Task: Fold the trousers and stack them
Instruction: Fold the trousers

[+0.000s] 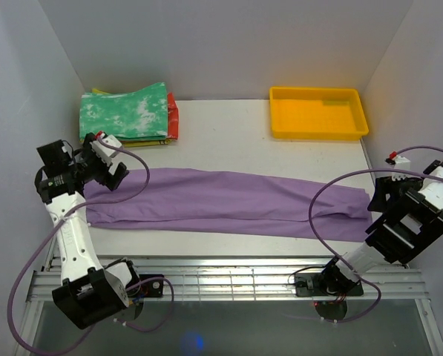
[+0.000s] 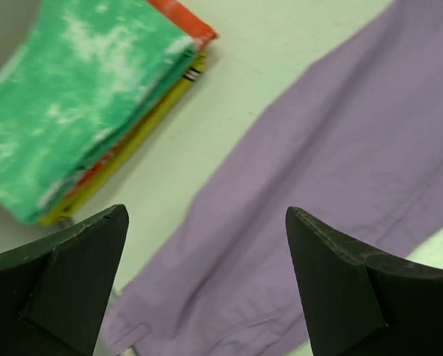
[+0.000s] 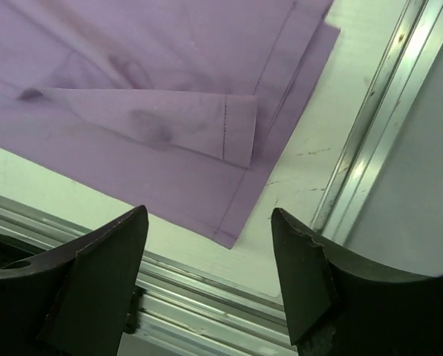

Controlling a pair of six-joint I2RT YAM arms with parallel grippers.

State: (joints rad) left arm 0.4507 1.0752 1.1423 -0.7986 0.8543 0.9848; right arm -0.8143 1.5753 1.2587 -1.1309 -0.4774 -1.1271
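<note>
One pair of soft, smooth lilac-purple cloth trousers (image 1: pixel 228 204) lies long and flat across the white table (image 1: pixel 221 126), with one stitched hem folded back (right end). Two black-fingered claws hover spread, pinching nothing: left gripper (image 2: pixel 206 213), right gripper (image 3: pixel 208 213). Behind sit one stack of folded garments (image 1: pixel 125 111), topped mottled green, and one yellow plastic tray (image 1: pixel 317 113).

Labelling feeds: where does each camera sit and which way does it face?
Top external: above and behind, looking down on the table; left arm and right arm show.
Left wrist: on that arm, down past the open left gripper at trousers and folded stack.
Right wrist: on its arm, down past the open right gripper at trousers' hems and rail.
Shared: trousers in all three.
</note>
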